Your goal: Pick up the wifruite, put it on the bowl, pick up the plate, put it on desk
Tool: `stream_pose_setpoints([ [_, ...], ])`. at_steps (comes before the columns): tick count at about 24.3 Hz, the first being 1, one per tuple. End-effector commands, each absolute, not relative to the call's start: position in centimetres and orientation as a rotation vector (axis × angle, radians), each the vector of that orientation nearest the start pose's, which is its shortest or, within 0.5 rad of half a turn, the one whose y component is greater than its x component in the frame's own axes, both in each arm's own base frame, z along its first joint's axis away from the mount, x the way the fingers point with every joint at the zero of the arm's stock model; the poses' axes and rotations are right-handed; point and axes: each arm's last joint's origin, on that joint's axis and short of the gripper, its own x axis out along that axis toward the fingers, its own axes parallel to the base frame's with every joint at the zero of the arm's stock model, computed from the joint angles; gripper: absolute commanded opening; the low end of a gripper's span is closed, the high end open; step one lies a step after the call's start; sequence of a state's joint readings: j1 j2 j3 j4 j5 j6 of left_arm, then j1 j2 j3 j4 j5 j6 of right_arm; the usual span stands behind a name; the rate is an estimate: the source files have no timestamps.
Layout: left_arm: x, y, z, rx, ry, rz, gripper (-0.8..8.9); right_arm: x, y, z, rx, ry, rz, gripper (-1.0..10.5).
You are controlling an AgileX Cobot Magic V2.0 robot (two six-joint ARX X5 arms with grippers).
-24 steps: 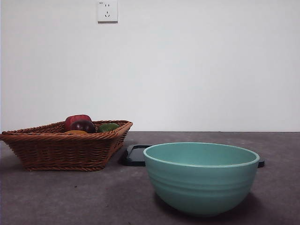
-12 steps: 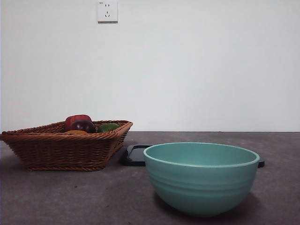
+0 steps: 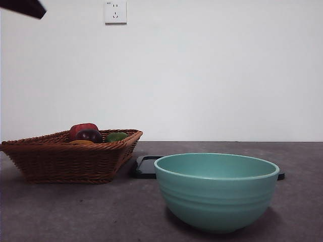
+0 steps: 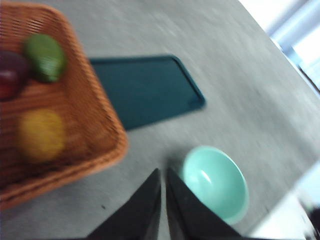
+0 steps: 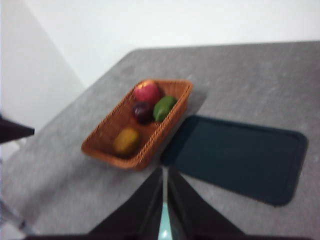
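I'm at the pick step: both end effectors, left [image 4: 163, 200] and right [image 5: 164, 200], hang closed and empty above the tabletop [image 3: 75, 212], so next I open one over the wifruite [image 5: 126, 140] in the basket [image 5: 177, 105].

The basket [image 3: 70, 156] stands on the desk [image 3: 75, 212] with the wifruite [image 5: 126, 140], the dark round fruit [image 5: 143, 111], the green fruit [image 5: 163, 107] and the red fruit [image 5: 147, 92] in it. The tray [image 5: 235, 155] lies just beside the basket, beyond the right gripper [image 5: 164, 200] fingertips. The bowl [image 4: 215, 182] sits just beside the left gripper [image 4: 163, 200] fingertips, before the tray
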State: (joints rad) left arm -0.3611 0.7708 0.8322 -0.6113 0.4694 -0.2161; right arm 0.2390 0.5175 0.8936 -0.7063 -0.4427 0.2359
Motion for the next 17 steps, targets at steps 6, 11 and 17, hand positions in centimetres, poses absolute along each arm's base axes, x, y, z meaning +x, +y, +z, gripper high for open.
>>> stream_pose_setpoints([
  [6,12.4,-7.7,33.7,-0.142,0.648,-0.97,0.16,6.7,3.2,35.7,0.139,0.564,0.677,0.1],
  [11,11.5,-7.7,34.3,-0.144,0.661,-1.011,0.2,5.5,2.9,35.9,0.145,0.644,0.668,0.1],
  [17,10.6,-7.2,34.7,-0.142,0.625,-1.017,1.78,5.1,2.7,35.8,0.145,0.656,0.666,0.1],
])
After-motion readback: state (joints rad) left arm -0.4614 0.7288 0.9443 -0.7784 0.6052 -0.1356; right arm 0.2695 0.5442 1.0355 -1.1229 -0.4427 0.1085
